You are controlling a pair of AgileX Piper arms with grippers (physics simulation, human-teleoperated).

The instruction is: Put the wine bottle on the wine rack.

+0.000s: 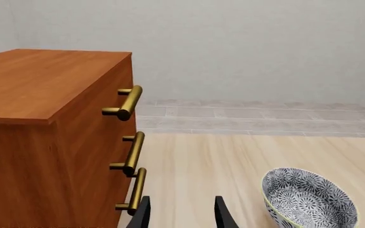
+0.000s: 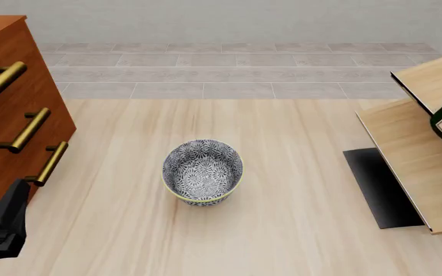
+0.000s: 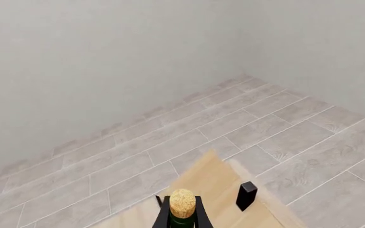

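Bright, even, flat simulator light; sharp focus throughout; shadows faint; no glare or blur.

The front view looks down and forward from above the near edge of the table (image 2: 282, 172), taking in the cabinet (image 2: 6, 115) at the left, the bowl (image 2: 203, 171) in the middle and the rack (image 2: 420, 167) at the right. The left wrist view sits low over the table (image 1: 233, 161), close beside the cabinet (image 1: 36, 123), facing the far wall; it shares the cabinet and the bowl (image 1: 308, 199) with the front view. The right wrist view sits high, facing the tiled floor (image 3: 233, 128) and a corner of the walls.
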